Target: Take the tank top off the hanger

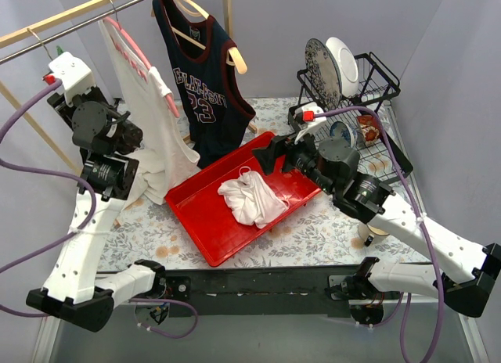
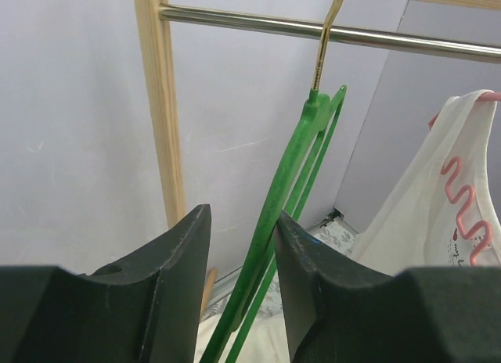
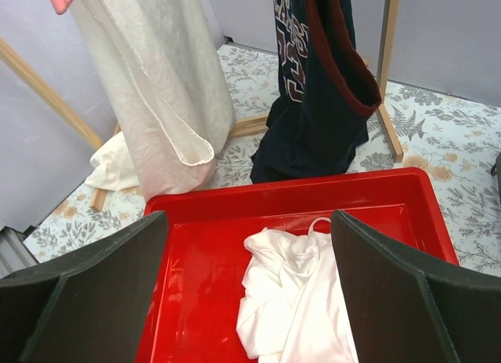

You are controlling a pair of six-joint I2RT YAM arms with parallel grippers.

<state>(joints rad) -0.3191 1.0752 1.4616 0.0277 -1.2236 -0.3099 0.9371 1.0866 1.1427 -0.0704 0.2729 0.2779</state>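
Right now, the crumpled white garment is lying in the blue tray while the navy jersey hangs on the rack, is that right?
Not quite: the tray is red, not blue, as the top external view shows. The crumpled white garment does lie in it, and the navy jersey hangs on the rack.

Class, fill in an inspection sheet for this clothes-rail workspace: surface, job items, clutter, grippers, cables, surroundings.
Surface: floral tablecloth, mostly covered.
Job items: white tank top on pink hanger; navy jersey on wooden hanger; bare green hanger; crumpled white garment in red tray.
Clutter: dish rack with plates.
Grippers: left gripper gripping, fingers either side of green hanger; right gripper open above tray.
Cables: purple cables along both arms.
Surroundings: grey walls; metal rail.
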